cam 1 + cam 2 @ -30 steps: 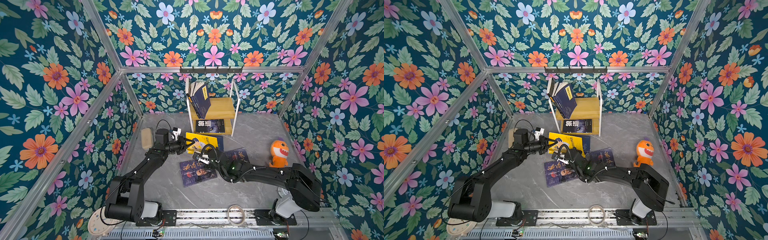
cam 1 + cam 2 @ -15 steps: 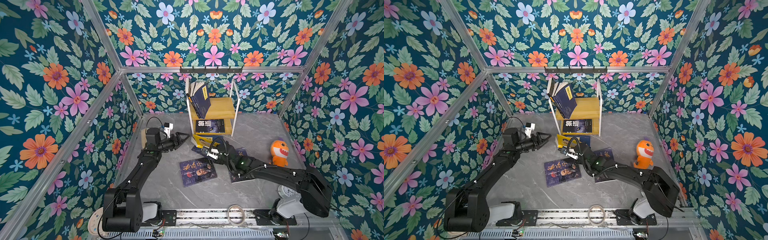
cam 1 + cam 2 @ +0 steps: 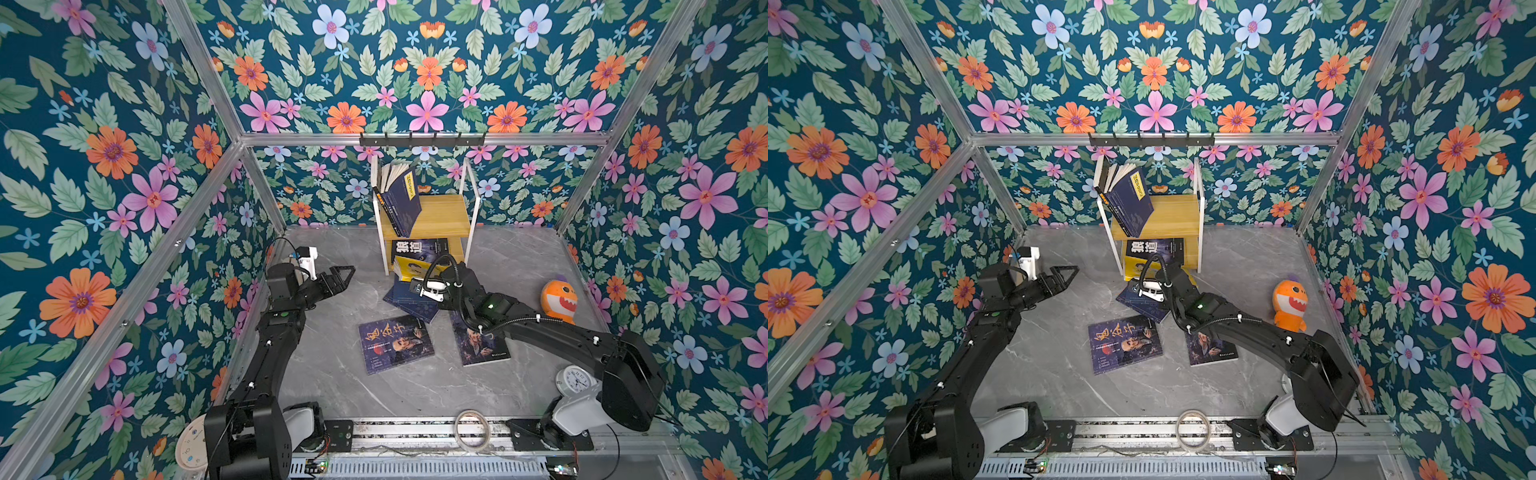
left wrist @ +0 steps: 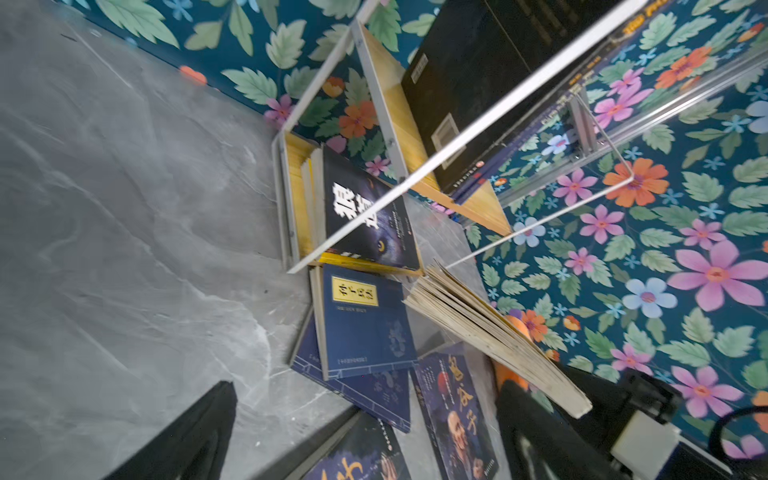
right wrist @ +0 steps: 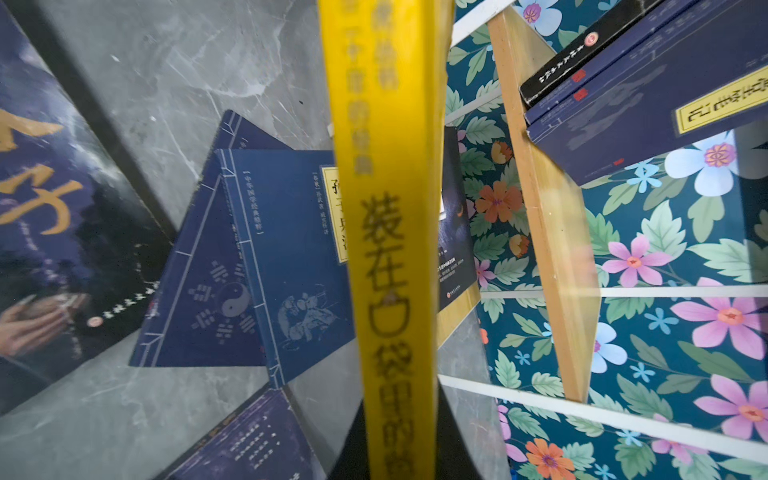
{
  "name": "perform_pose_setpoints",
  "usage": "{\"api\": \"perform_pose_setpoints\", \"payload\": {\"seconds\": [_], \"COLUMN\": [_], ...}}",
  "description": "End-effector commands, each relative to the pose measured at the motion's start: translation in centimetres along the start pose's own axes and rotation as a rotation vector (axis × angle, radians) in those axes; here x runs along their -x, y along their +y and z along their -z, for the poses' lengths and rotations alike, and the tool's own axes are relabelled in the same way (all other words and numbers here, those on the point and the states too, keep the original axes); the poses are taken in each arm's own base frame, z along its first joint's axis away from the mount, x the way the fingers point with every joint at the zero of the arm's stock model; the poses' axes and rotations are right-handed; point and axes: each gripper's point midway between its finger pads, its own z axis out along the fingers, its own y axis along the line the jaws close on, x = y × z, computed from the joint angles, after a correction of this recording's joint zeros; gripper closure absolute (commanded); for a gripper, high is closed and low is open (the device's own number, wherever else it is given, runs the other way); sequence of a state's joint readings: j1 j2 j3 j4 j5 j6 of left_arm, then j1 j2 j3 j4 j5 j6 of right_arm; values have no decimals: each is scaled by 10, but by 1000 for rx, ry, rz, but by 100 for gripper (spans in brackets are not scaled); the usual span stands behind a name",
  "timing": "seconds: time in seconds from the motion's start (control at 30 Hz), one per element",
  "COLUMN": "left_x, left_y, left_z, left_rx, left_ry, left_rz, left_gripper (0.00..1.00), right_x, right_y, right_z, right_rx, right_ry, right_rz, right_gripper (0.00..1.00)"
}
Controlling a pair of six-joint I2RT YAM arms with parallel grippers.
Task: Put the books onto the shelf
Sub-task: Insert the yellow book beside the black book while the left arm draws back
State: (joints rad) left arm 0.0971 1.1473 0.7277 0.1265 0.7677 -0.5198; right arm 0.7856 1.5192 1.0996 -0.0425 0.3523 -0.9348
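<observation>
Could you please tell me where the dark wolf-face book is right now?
In both top views the wolf-face book lies flat on the lower tier of the shelf, at the back centre, beneath the leaning navy books.

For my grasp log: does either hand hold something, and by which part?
The right hand pinches the yellow book across its covers near one end of the spine; the left hand is open and empty.

arms [image 3: 270,357]: black, jointed | bases [image 3: 582,411]: white | cables [image 3: 446,261]: black loops | wrist cameras [image 3: 307,254]: white
</observation>
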Motion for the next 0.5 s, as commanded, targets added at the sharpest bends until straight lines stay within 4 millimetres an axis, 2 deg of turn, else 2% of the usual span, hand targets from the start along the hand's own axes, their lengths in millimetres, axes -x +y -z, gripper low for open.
{"api": "perform_pose_setpoints", "payload": {"seconds": [0.0, 0.23, 0.27, 0.47], "left_x": [13, 22, 22, 21], "left_y": [11, 22, 22, 15], "left_z": [6, 10, 10, 10], "left_rx": [69, 154, 154, 127], "left_ry": [-53, -75, -75, -73], "left_rz": [-84, -133, -132, -139], "left_gripper": [0, 0, 0, 0], "right_x": [8, 18, 16, 17], "right_y": [-36, -60, -53, -59], "right_z": [-6, -26, -39, -62], "right_rx": [-143, -223, -212, -233], "right_ry": [5, 15, 28, 34], "right_rz": [52, 71, 84, 62], "right_gripper": [100, 100, 100, 100]}}
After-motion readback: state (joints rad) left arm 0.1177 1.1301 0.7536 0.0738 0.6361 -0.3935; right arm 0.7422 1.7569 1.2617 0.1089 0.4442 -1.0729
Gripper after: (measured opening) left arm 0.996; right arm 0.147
